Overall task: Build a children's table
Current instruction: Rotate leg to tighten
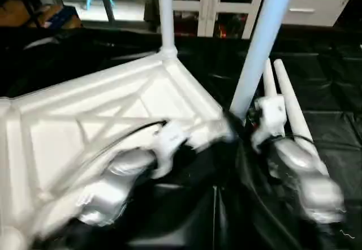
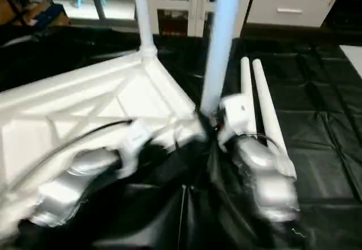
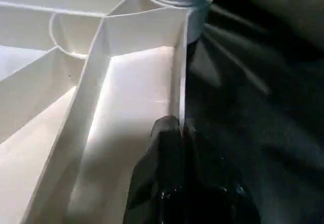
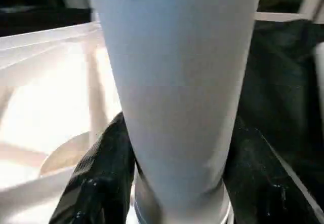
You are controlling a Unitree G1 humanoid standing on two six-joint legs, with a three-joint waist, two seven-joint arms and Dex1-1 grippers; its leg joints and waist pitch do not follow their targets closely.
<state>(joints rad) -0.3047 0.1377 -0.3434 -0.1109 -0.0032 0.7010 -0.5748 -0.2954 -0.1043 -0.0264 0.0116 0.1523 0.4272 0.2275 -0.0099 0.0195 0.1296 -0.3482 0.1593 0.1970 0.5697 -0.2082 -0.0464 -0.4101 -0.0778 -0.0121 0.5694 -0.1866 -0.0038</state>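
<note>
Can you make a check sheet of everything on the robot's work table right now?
Surface: black-draped table, cloth wrinkled.
Job's things: tabletop lies underside up; two legs stand in corner sockets, far leg and near leg; two spare legs lie side by side.
Clutter: nothing seen.
End effectors: left end effector shut on the tabletop's rim; right end effector straddles the near leg.
Cables: black cable along left forearm.
Surroundings: white cabinets behind.
</note>
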